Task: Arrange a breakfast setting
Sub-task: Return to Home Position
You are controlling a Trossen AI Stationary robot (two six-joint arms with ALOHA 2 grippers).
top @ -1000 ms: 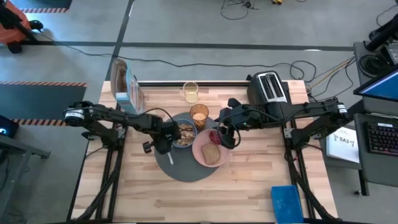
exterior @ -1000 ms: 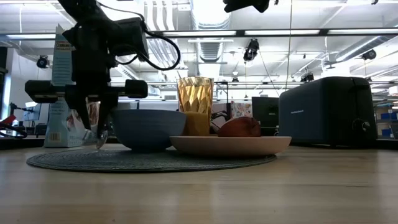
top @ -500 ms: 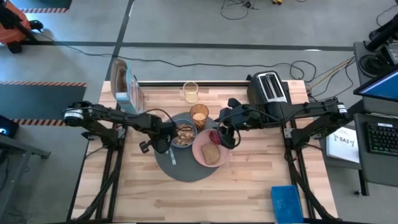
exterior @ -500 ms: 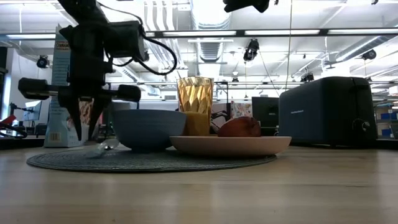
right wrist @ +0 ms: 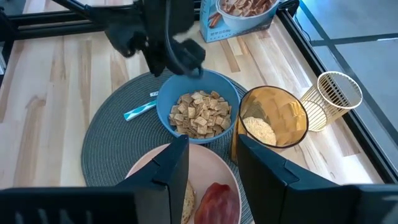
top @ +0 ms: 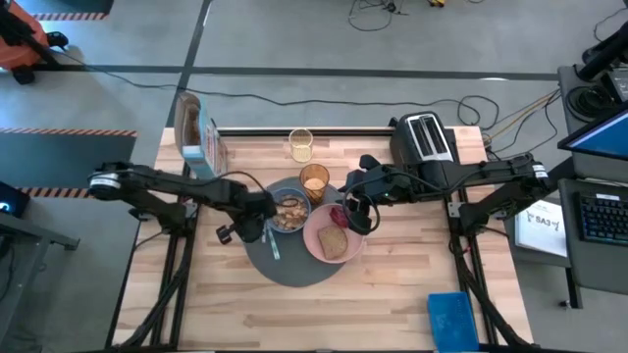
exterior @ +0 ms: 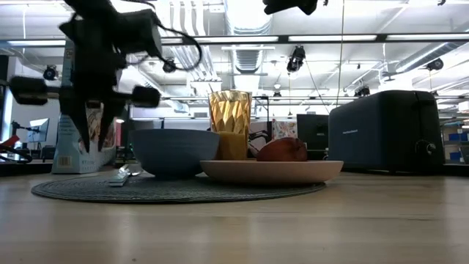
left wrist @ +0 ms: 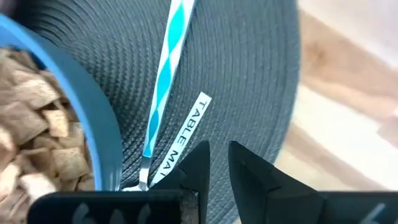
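The dark-grey mat [top: 285, 263] carries the blue bowl [top: 289, 211] of cereal and the pink plate [top: 316, 240] with the toast slice [top: 335, 241] and the red food piece [top: 339, 215]. The amber tumbler [top: 314, 181] stands at the mat's far edge. The light-blue spoon [top: 272, 243] lies flat on the mat, left of the bowl; it also shows in the left wrist view [left wrist: 165, 81]. My left gripper [top: 258, 227] hangs slightly open beside the spoon's neck, touching nothing. My right gripper [top: 358, 218] hovers open and empty over the plate's far edge [right wrist: 211, 146].
A clear glass [top: 300, 145] and the black toaster [top: 424, 137] stand near the far edge. A cereal box [top: 199, 132] stands at the far left. A blue object [top: 451, 319] lies at the near right corner. Bare wood shows along the near side.
My left gripper has let go of the spoon and still hangs low beside it. The spoon, held with its tip on the mat a second ago, now lies flat on the mat beside the bowl.
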